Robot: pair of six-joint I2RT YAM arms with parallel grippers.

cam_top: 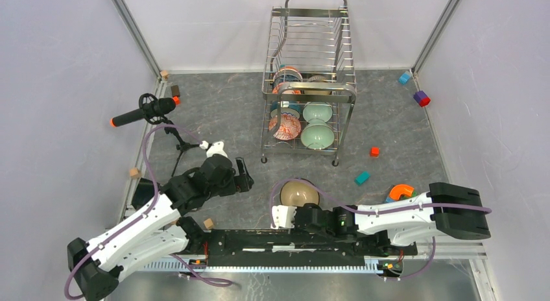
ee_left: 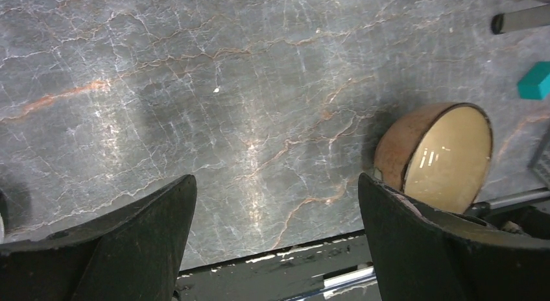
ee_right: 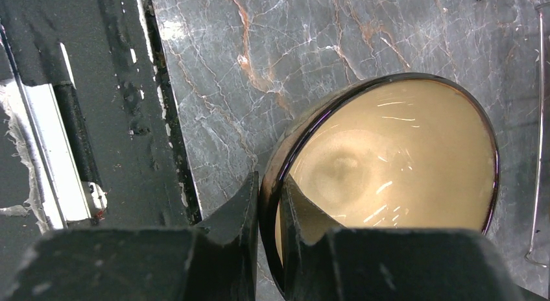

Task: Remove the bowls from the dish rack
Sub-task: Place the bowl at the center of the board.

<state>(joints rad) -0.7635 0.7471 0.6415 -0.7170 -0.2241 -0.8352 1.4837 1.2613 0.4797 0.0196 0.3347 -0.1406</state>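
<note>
Two tiers of chrome wire make up the dish rack, which stands at the far middle of the table. It holds several bowls on edge, among them pale green bowls on the lower right and a red patterned bowl on the lower left. Near us, between the arms, the tan bowl is out of the rack and tilted just above the marble. We cannot tell whether its foot touches.

The right gripper pinches its dark rim, one finger inside and one outside. The left gripper hangs spread over bare table to the left.

We judge the bowl stiff, glazed and slippery, fairly heavy for a rim pinch, and apt to chip if dropped. The rim is the only thin place to grip.

It is rusty brown outside and glossy cream inside, with a thin dark edge.
</note>
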